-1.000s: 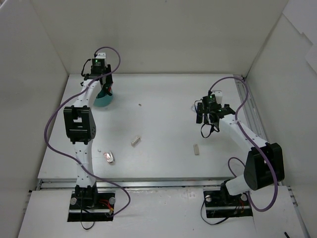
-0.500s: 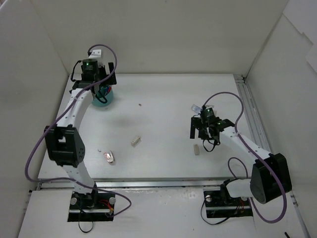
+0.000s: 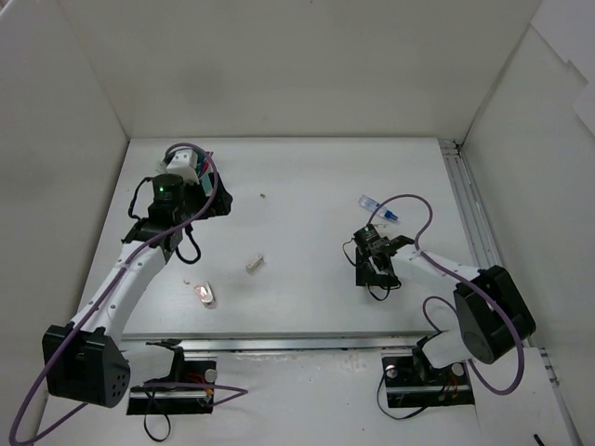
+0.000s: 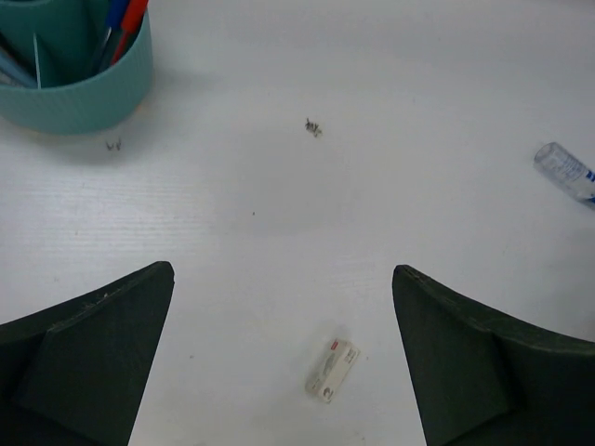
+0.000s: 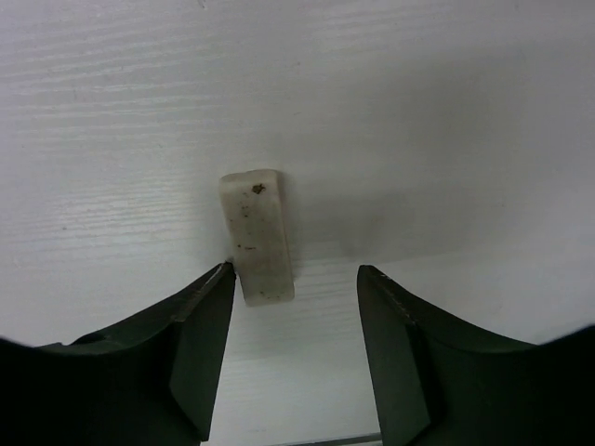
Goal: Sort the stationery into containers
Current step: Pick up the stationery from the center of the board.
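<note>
Right pincer straddles the small beige eraser block, centre frame, jaws part-open, not yet gripping.
I bracket its long sides so closing traps it; my left pincer gapes empty.

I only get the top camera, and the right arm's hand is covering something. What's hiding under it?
Observer: The right wrist view shows a beige eraser lying flat between the fingers of the right gripper.
Child: Is it squeezed yet?
Observer: No. One finger touches it, but there is a clear gap to the other.
Child: I can hardly see the cup. What's in it?
Observer: The left wrist view shows red and blue pens standing in the teal cup.
</note>
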You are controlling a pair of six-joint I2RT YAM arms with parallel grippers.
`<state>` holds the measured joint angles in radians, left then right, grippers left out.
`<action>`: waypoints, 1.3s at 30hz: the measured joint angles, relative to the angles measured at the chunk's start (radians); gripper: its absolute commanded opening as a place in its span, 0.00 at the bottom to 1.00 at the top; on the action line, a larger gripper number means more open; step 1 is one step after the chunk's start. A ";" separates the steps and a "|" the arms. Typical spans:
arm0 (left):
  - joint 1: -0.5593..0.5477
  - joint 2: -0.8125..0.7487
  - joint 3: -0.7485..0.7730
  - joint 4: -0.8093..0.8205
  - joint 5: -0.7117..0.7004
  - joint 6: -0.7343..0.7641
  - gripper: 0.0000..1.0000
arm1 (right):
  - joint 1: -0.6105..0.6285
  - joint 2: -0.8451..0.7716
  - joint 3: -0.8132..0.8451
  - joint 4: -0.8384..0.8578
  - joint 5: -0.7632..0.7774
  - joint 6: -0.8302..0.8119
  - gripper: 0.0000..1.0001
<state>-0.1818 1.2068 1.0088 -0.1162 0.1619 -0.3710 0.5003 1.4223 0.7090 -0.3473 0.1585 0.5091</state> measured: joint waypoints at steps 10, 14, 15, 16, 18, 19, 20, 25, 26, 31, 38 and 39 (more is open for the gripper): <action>-0.007 -0.079 -0.043 -0.040 -0.051 -0.011 1.00 | 0.019 0.012 0.014 0.006 0.010 -0.042 0.11; -0.007 -0.093 -0.055 -0.040 -0.066 -0.011 1.00 | 0.018 0.015 0.021 0.011 -0.014 -0.075 0.01; -0.007 -0.093 -0.060 -0.044 -0.067 -0.010 1.00 | 0.018 0.015 0.023 0.013 -0.028 -0.092 0.00; -0.007 -0.093 -0.063 -0.046 -0.067 -0.008 1.00 | 0.018 0.015 0.023 0.016 -0.039 -0.101 0.00; -0.007 -0.093 -0.067 -0.056 -0.058 -0.001 1.00 | 0.019 0.015 0.029 0.022 -0.067 -0.125 0.00; -0.007 -0.093 -0.067 -0.060 -0.047 0.003 1.00 | 0.019 0.013 0.033 0.025 -0.078 -0.137 0.00; -0.007 -0.093 -0.067 -0.060 -0.025 0.005 1.00 | 0.022 0.008 0.038 0.031 -0.089 -0.150 0.00; -0.010 -0.074 -0.080 0.011 0.211 0.002 1.00 | 0.055 -0.086 0.068 0.095 -0.140 -0.241 0.00; -0.017 -0.061 -0.087 0.044 0.264 -0.005 1.00 | 0.064 -0.114 0.072 0.124 -0.156 -0.259 0.00; -0.092 0.061 -0.090 0.175 0.487 -0.067 1.00 | 0.100 -0.206 0.104 0.291 -0.249 -0.338 0.00; -0.250 0.165 -0.080 0.275 0.537 -0.158 1.00 | 0.143 -0.122 0.196 0.414 -0.313 -0.385 0.00; -0.264 0.170 -0.077 0.283 0.529 -0.167 1.00 | 0.150 -0.109 0.204 0.426 -0.313 -0.387 0.01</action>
<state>-0.4461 1.3769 0.9314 0.1665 0.6910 -0.5377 0.6502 1.3132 0.9131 0.0784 -0.1543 0.1223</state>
